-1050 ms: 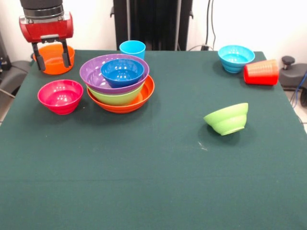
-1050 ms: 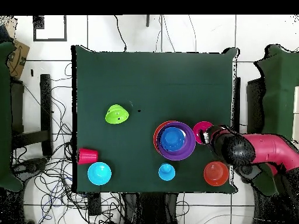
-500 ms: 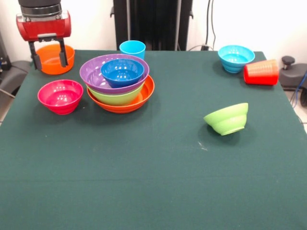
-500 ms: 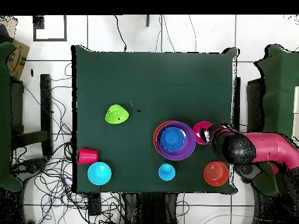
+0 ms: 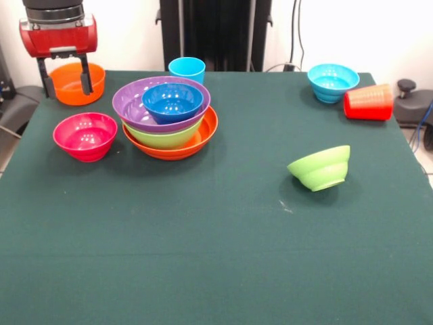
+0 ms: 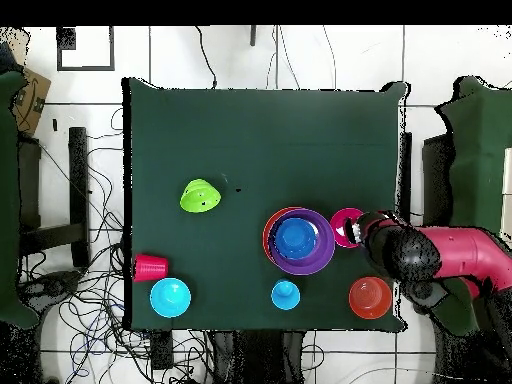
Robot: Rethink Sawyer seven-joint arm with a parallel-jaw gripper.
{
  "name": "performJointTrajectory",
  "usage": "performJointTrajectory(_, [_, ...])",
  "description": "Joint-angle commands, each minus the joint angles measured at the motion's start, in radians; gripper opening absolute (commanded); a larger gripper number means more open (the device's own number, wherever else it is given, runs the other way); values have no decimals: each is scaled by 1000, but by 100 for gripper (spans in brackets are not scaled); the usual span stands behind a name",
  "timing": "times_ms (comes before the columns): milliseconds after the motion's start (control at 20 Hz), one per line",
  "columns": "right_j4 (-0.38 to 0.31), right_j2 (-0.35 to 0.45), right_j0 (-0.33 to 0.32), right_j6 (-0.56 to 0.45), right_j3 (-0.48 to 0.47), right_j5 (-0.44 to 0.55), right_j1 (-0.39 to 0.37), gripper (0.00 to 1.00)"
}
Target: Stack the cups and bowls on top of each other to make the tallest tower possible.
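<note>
Since a second ago the gripper [image 5: 63, 80] has risen slightly and drifted toward the desk [image 5: 216, 237] corner; nothing else has shifted.

Front view: its fingers [image 5: 86, 74] hang spread and empty in front of the orange bowl [image 5: 78, 83]. The tower [image 5: 169, 115] (orange, lime, purple, dark blue nested) stands just beside the magenta bowl [image 5: 85, 136]. The blue cup [image 5: 187, 68] sits behind the tower; the light blue bowl [image 5: 333, 82] and the tipped red cup [image 5: 368, 102] lie far across, and the lime bowl [image 5: 320, 168] leans alone.

Overhead view: the gripper [image 6: 358, 226] hovers by the magenta bowl [image 6: 345, 224]. Whichever bowl is next, I judge the fingers should straddle one rim wall squarely before closing. The arm [image 6: 440, 258] hides the fingers here, and the front view cuts off its upper part.
</note>
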Motion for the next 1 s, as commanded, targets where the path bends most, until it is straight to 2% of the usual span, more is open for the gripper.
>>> performJointTrajectory(50, [-58,-1,21,-205,-35,22,7,100])
performJointTrajectory(450, [-71,-3,20,-227,-64,31,15,100])
performJointTrajectory(700, [-52,9,-17,-286,-77,61,36,100])
performJointTrajectory(1000, [-48,12,-15,-255,-79,44,47,100])
